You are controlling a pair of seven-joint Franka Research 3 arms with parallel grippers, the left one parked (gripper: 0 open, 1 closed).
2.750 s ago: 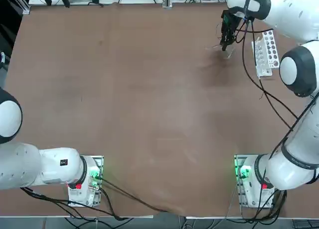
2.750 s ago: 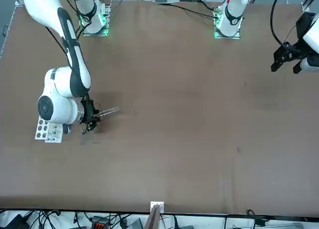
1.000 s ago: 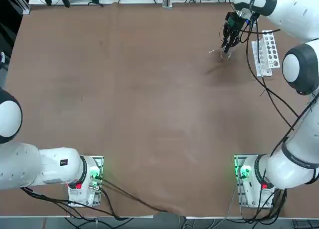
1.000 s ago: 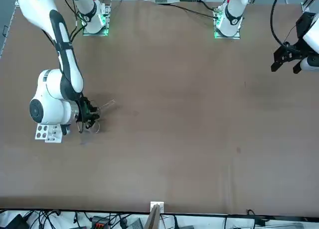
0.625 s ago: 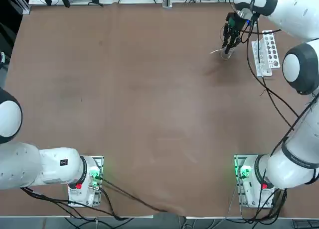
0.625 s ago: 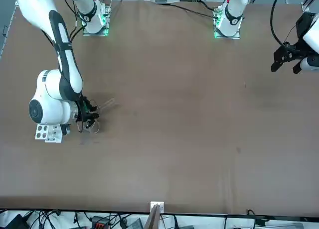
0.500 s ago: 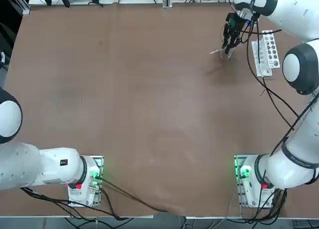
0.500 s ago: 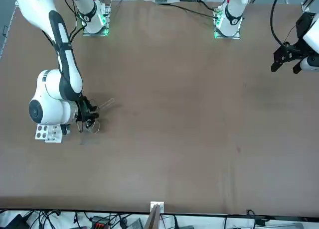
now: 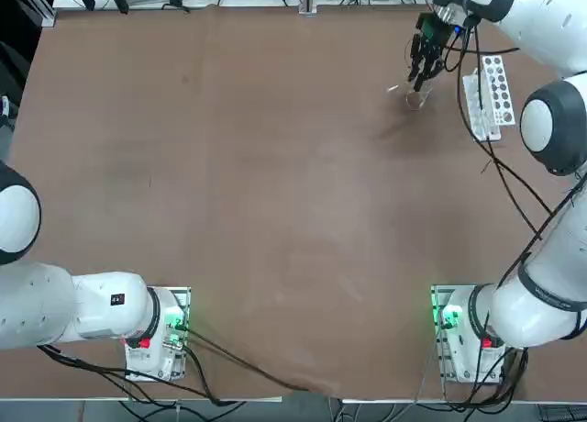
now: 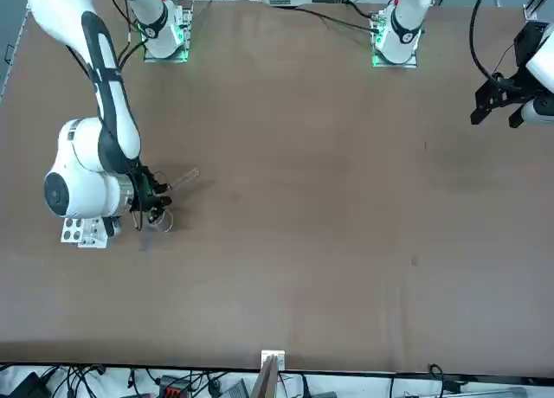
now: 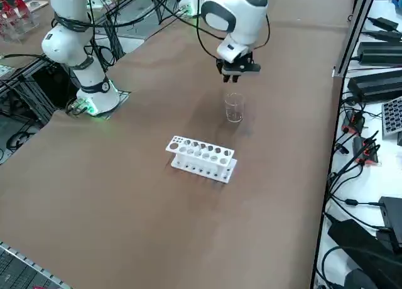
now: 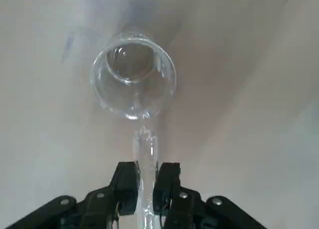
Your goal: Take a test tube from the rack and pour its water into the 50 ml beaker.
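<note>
Grip: we see the right gripper (image 12: 146, 189) clamped on the test tube (image 12: 146, 152), one black finger pressed to each side of the glass.
Tube: we find it slanted in that grip, one end beside the rim of the 50 ml beaker (image 11: 234, 107); we cannot tell whether the two touch.
Beaker: we have it upright on the brown table (image 11: 132, 201), below the gripper and apart from the rack.
Rack: we see the white rack (image 11: 201, 154) standing on the table, rows of round holes along its top, to the right of the beaker in the top view.
Water: we cannot tell its level through the clear glass.
</note>
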